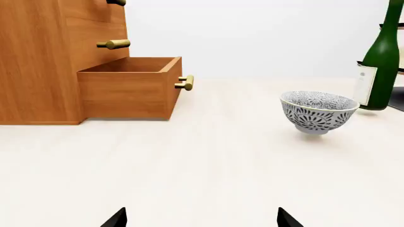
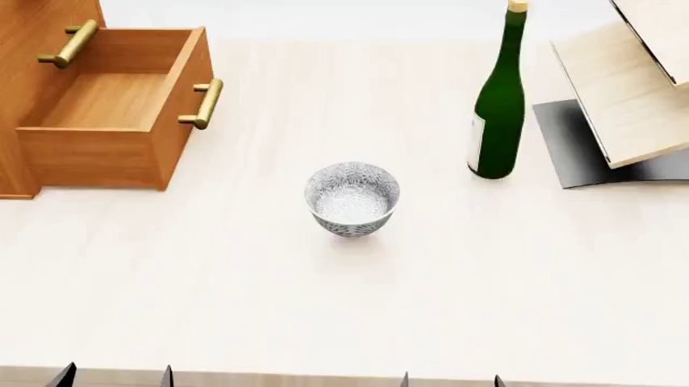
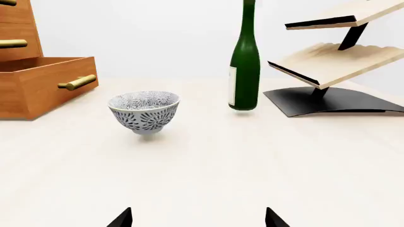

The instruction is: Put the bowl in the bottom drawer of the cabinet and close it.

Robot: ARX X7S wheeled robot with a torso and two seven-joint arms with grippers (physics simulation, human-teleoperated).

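the cabinet [image 2: 22,48] stands at the tabletop [image 2: 356,306] far left, with the bottom drawer [image 2: 108,113] pulled out. the bowl [image 2: 352,198] sits upright mid-tabletop, well apart from it. the bottle [image 2: 499,105] stands right of and behind the bowl, beside the rack [image 2: 624,89].

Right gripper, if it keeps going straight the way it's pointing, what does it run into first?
Probably nothing soon: the right gripper points over bare table between the bowl and the wine bottle. Depth is uncertain.

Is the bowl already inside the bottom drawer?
No. The bowl stands on the table, apart from the open, empty bottom drawer.
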